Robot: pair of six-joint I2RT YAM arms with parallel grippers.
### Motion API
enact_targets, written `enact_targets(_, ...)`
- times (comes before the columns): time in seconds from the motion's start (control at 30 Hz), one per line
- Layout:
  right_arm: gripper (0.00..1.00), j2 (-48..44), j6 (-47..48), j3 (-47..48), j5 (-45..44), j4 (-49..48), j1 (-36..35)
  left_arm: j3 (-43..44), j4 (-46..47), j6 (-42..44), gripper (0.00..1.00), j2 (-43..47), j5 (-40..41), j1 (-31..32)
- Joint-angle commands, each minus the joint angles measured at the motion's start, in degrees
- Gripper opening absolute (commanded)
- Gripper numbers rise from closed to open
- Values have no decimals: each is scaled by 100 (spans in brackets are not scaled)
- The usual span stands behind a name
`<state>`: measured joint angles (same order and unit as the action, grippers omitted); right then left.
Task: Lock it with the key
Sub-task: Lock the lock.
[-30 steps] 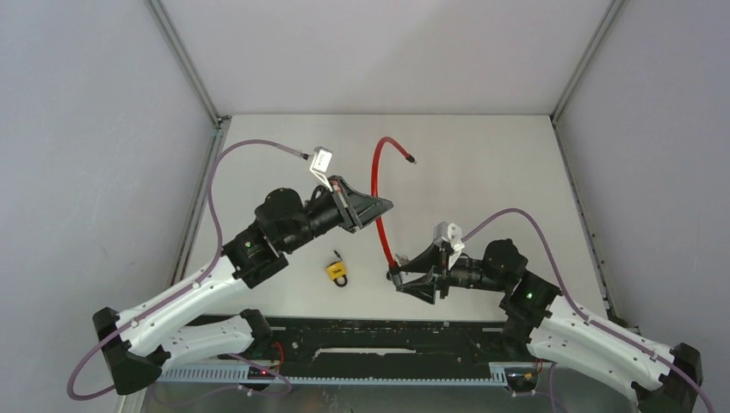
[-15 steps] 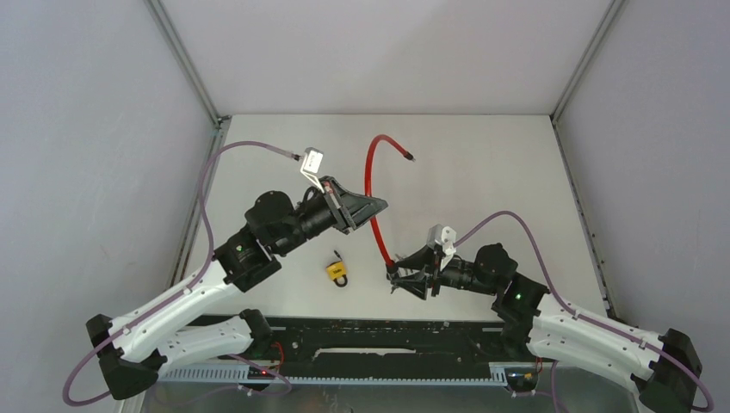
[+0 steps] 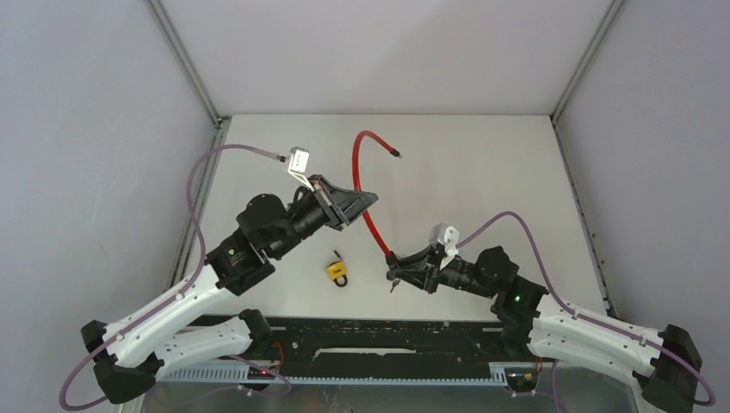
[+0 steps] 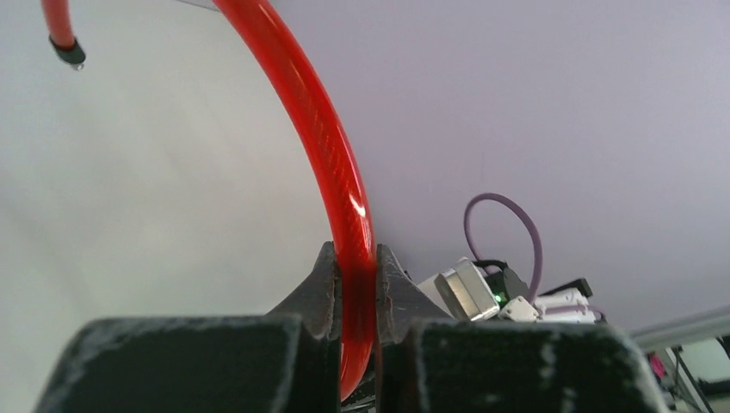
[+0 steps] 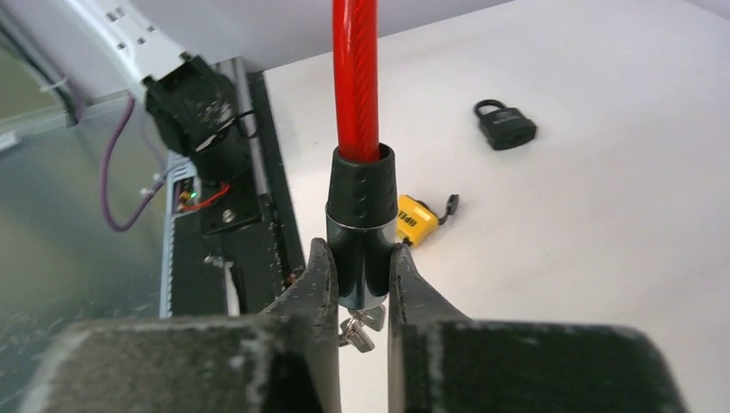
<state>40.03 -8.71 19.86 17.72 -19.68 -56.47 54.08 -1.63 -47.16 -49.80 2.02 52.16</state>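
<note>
A red cable lock (image 3: 368,225) arcs above the table, its free tip (image 3: 397,156) pointing right at the back. My left gripper (image 3: 365,200) is shut on the cable's middle; in the left wrist view the red cable (image 4: 340,172) runs up from between the fingers of that gripper (image 4: 355,258). At the near end my right gripper (image 3: 398,268) is shut on the cable's black lock barrel (image 5: 361,215). Small silver keys (image 5: 361,329) hang from under the barrel, between the fingers of the right gripper (image 5: 360,262).
A yellow padlock (image 3: 337,271) lies on the table (image 3: 482,172) left of my right gripper, also seen as the yellow padlock (image 5: 419,219) behind the barrel. A black padlock (image 5: 505,126) lies farther back. A black rail (image 3: 379,337) runs along the near edge.
My right gripper has closed on the black lock barrel and shifted slightly toward the back. The left arm has drawn the cable to the left, so the arc and its free tip moved left.
</note>
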Motion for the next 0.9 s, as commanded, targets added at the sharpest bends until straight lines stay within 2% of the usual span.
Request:
enact_targets(0.0,0,-203,362,290,-1887,156,-289,285,-185,-178,0,308,915,13)
enact_targets(0.17,0,198,1593,941,-4745,327,-1049,266,-899,-595,0,437,2029,13)
enact_targets(0.3,0,1189,3327,1375,-6564,-663,-1409,338,-1445,-899,0,437,2461,13)
enact_targets(0.33,0,1382,3634,1462,-6871,-1064,-1471,356,-1532,-954,0,429,2496,13)
enact_targets(0.43,0,2277,5546,1623,-7545,-2651,-1651,384,-1680,-1038,0,412,2536,14)
enact_targets(0.5,0,2935,7006,1686,-7921,-4277,-1733,376,-1744,-1086,0,439,2567,16)
enact_targets(0.57,0,3661,8786,1756,-8082,-6319,-1793,365,-1783,-1094,0,477,2604,16)
enact_targets(0.6,0,3942,9303,1868,-8144,-6680,-1818,355,-1793,-1094,0,498,2611,15)
enact_targets(0.67,0,4176,9509,1941,-8104,-6733,-1880,336,-1803,-1086,0,538,2616,14)
enact_targets(0.87,0,4226,9185,1969,-8143,-6699,-2195,262,-1811,-1059,0,641,2654,13)
